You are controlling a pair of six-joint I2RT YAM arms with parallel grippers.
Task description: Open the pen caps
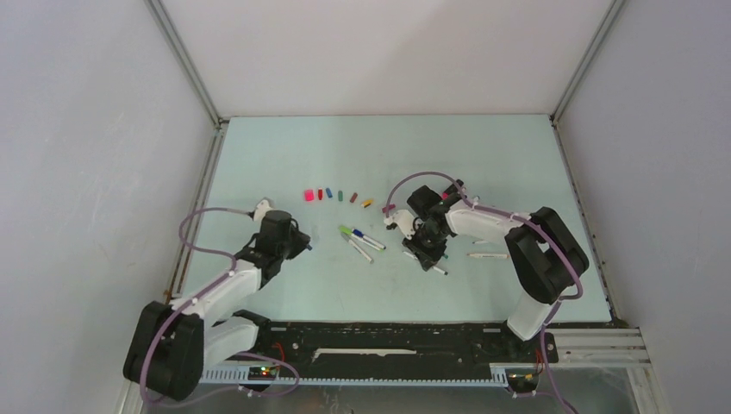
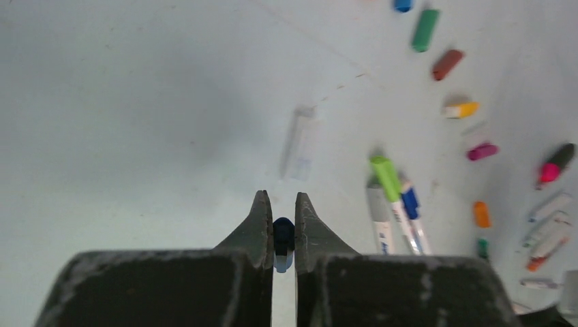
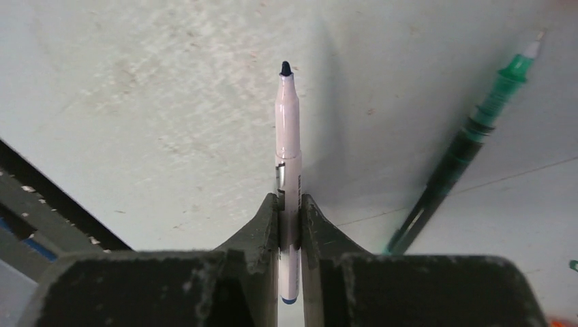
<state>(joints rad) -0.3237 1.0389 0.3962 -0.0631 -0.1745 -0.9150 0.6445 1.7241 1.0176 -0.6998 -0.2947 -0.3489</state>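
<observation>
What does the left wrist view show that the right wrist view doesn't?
Left wrist only: the left gripper pinching a dark blue cap. Beyond it, a green cap, a reddish-brown cap, an orange cap and a pink cap lie loose, with a green-capped pen and a blue-capped pen side by side.
Right wrist only: the right gripper closed on a white pen with its dark tip bare, and a green pen lying to its right.
Both: the pale table, and a gripper shut on something.
</observation>
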